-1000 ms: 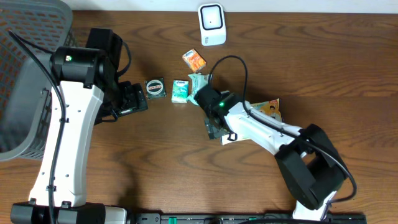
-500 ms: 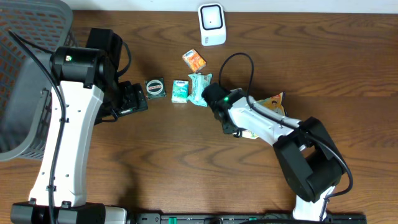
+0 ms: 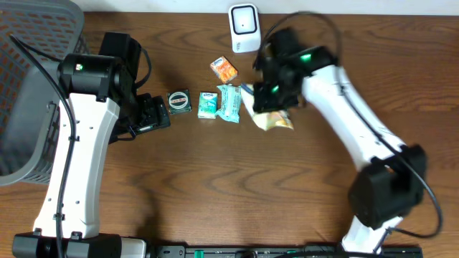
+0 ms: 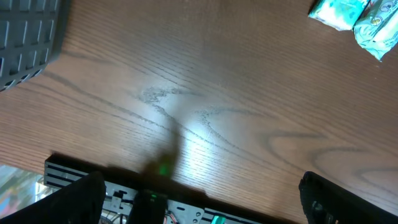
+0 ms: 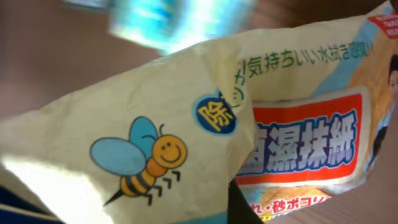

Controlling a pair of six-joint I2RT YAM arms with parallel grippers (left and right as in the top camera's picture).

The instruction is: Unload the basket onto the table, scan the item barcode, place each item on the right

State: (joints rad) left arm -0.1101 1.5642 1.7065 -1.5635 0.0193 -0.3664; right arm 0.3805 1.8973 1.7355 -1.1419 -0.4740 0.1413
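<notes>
Right hand (image 3: 267, 100) clenched on wipes pack (image 3: 275, 120) near scanner (image 3: 244, 29), upper centre; left hand (image 3: 154, 115) released. Floppy pack may sag, hiding barcode.

Close view: yellow packet (image 5: 186, 81) fills the frame.
Bee cartoon (image 5: 140, 158) at left; red label (image 5: 301, 146) at right; blurred teal item (image 5: 155, 25) above.

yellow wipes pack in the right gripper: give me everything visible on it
The wipes pack is a soft, pale yellow plastic pouch, creased and folded over near its middle. Its print shows a cartoon bee, a round blue-and-yellow badge, green Japanese text and a red panel with white characters. The right gripper has its jaws shut on it and holds it tilted, apparently lifted off the table, just right of the teal packets and near the white scanner. No barcode shows in either view.
</notes>
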